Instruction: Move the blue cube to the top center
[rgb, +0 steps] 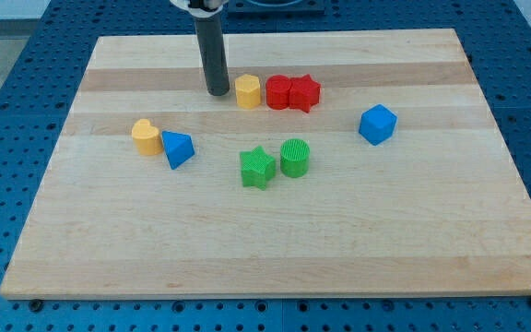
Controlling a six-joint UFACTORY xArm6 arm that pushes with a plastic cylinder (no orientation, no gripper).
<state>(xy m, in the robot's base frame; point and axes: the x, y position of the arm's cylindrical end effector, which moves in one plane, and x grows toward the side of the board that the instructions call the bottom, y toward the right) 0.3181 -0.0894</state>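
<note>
The blue cube point(377, 124) sits on the wooden board point(275, 249) at the view's right, a little above mid-height. My tip point(218, 93) rests on the board near the top, left of centre, just left of a yellow hexagonal block point(247, 91). The tip is far to the left of the blue cube and does not touch it.
A red block point(277, 92) and a red star point(304, 92) stand in a row right of the yellow hexagonal block. A yellow heart point(146, 136) and a blue triangular block point(178, 148) lie at the left. A green star point(257, 168) and a green cylinder point(295, 157) sit at the centre.
</note>
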